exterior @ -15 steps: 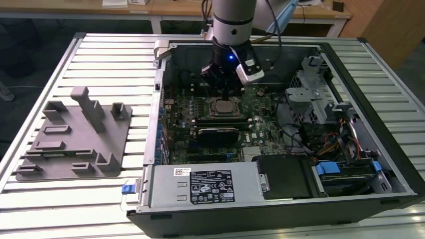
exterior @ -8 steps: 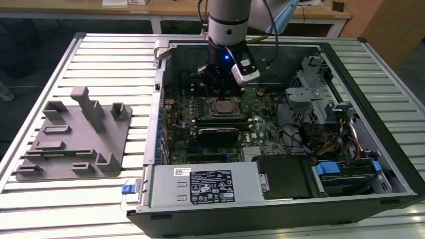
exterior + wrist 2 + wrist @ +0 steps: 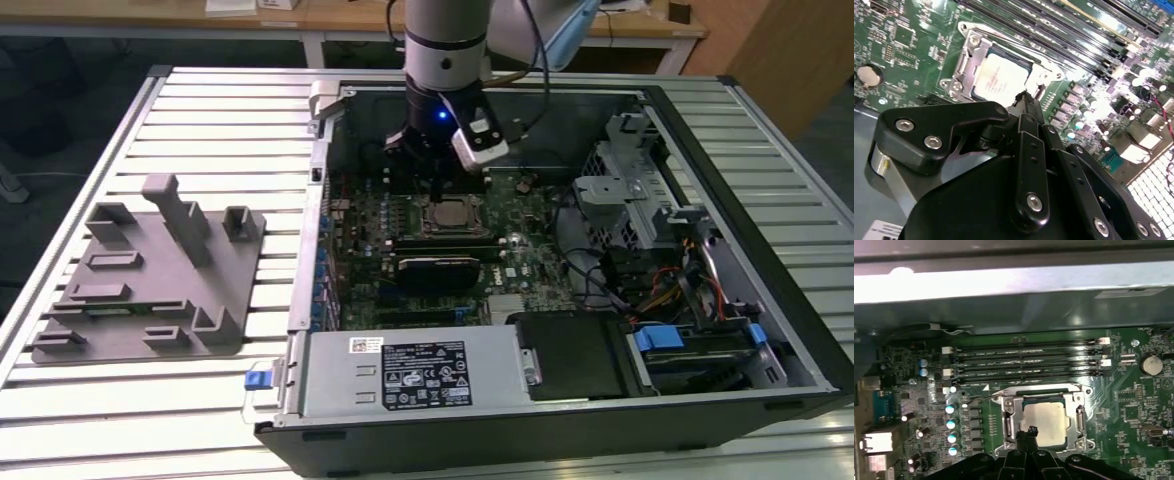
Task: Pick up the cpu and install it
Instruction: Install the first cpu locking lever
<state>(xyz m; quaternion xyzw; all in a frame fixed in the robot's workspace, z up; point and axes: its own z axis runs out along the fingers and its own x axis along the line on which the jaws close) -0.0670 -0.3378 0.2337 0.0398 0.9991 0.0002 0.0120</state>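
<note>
cpu (image 3: 1046, 420) is seated in the socket (image 3: 1009, 415) on the board, inside the case (image 3: 747, 150) across the surface's (image 3: 200, 110) middle and right. Hand (image 3: 1030, 431) hovers right over the chip's edge, fingertips closed together, gripping nothing. My read: placement done, late install stage. Any move from here calls for small, straight motion, since the tips are just beside the metal frame. Can't tell whether the tips touch the chip, or whether the frame is latched. In the first wrist view, the hand hides the chip's nearest edge. No lever made out.
</note>
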